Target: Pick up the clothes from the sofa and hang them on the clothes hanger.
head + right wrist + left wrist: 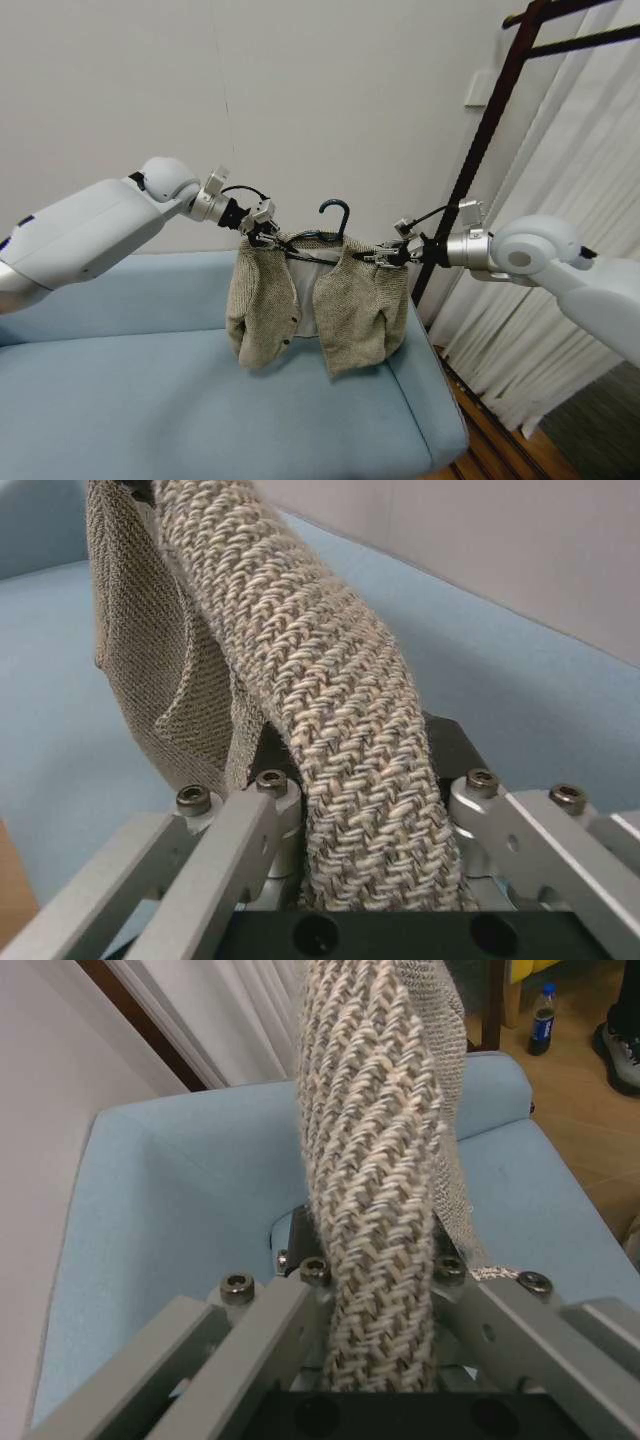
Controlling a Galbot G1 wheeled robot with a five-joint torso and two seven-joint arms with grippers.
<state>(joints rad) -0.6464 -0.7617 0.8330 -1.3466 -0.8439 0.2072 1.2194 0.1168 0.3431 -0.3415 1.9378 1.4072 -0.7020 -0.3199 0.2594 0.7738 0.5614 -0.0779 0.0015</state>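
Note:
A beige knitted cardigan on a black hanger hangs in the air above the light blue sofa. My left gripper is shut on its left shoulder and my right gripper is shut on its right shoulder, holding it stretched between them. In the left wrist view the thick knit runs straight between the fingers. The right wrist view shows the same knit clamped between that gripper's fingers.
A dark clothes rack with a slanted post and top bars stands at the right, beside white curtains. The sofa's right armrest lies below the cardigan. A bottle stands on the wooden floor.

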